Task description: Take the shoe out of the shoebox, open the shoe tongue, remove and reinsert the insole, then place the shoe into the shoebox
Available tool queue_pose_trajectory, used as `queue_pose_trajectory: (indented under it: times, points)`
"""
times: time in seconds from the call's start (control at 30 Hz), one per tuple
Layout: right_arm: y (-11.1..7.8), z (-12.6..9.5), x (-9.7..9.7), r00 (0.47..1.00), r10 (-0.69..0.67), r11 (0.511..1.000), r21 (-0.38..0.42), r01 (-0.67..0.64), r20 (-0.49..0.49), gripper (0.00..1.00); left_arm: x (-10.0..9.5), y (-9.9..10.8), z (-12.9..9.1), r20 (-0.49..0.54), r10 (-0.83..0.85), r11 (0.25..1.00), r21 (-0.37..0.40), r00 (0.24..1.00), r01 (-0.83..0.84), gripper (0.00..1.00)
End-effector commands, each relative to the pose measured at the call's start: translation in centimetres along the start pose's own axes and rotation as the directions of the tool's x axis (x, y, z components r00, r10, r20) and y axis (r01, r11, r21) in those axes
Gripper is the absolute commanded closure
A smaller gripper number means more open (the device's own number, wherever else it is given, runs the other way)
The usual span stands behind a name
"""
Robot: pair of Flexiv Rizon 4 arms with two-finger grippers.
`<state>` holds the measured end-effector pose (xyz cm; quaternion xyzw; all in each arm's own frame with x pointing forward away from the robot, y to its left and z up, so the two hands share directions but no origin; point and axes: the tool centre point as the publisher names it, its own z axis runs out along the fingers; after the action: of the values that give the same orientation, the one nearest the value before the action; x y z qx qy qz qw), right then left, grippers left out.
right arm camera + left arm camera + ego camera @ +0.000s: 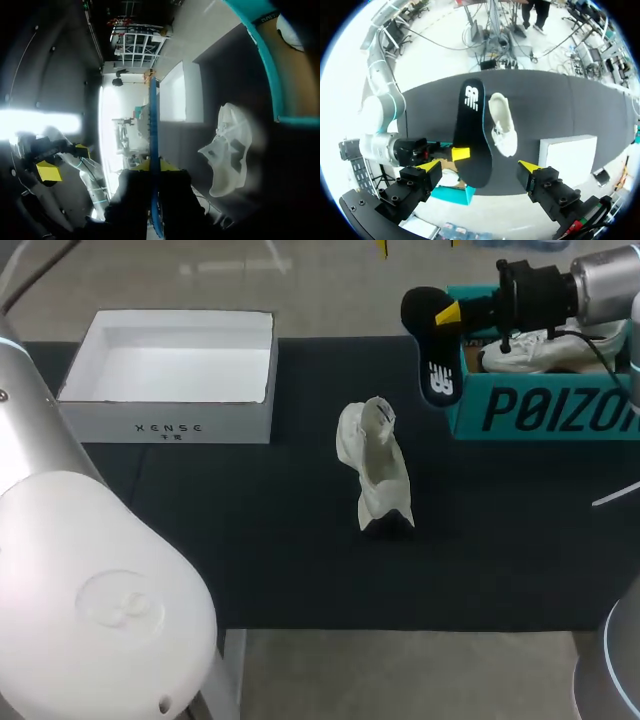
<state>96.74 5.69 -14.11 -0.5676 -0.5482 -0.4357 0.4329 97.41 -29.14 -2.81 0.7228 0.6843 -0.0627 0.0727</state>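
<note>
A white shoe [375,475] lies in the middle of the black table, its opening turned up; it also shows in the left wrist view [502,125] and the right wrist view [227,150]. My right gripper [450,315] is shut on a black insole [432,350], held in the air beside the teal shoebox [545,410]. In the right wrist view the insole [154,120] stands edge-on between the gripper [154,165]. My left gripper [477,167] hangs open high above the table, with the insole [472,132] below it and nothing between its fingers.
A white open box [175,375] stands at the back left of the table. The teal shoebox holds a second white shoe [540,350]. My left arm's bulk [90,580] fills the near left corner.
</note>
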Motion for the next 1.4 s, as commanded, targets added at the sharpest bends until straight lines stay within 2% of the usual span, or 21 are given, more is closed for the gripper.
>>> queue_pose_trajectory:
  times: [0.03,0.13,0.3,0.5,0.63,1.1,1.2,1.4]
  points:
    - [-0.8,-1.0,0.7,1.000,-0.008,0.999,-0.039,0.009,0.011,1.00,1.0,-0.5,0.8,0.036,0.064,0.998,0.000,0.997,-0.064,0.00]
    - [-0.6,-1.2,1.0,1.000,-0.023,0.999,-0.049,0.023,0.009,1.00,0.9,-0.6,1.1,0.006,0.064,0.998,-0.024,0.998,-0.064,0.00]
    - [-0.1,-0.5,1.3,0.999,-0.039,0.999,-0.029,0.039,0.006,1.00,0.0,-0.9,1.4,-0.014,0.022,0.994,-0.106,1.000,-0.023,0.00]
    - [0.0,-0.2,1.1,0.999,-0.034,0.999,-0.018,0.034,-0.001,1.00,-1.3,-1.8,1.2,0.023,-0.019,0.998,-0.056,1.000,0.020,0.00]
    - [-0.2,-0.3,1.2,1.000,-0.030,0.999,-0.016,0.030,0.002,1.00,-1.6,-1.9,1.4,0.015,-0.014,1.000,-0.019,1.000,0.014,0.00]
    - [-0.3,-0.4,1.2,0.999,-0.036,0.999,-0.018,0.036,0.001,1.00,-2.0,-2.2,1.8,-0.007,-0.020,1.000,-0.021,1.000,0.019,0.00]
    - [-0.3,-0.4,1.1,0.999,-0.035,0.999,-0.019,0.035,-0.002,1.00,-2.0,-2.0,1.9,0.031,-0.026,0.998,-0.053,0.999,0.027,0.00]
    - [-0.6,-0.6,1.1,0.999,-0.034,0.999,-0.024,0.034,-0.002,1.00,-0.8,-0.2,1.9,0.292,-0.139,0.989,0.082,0.946,0.120,0.00]
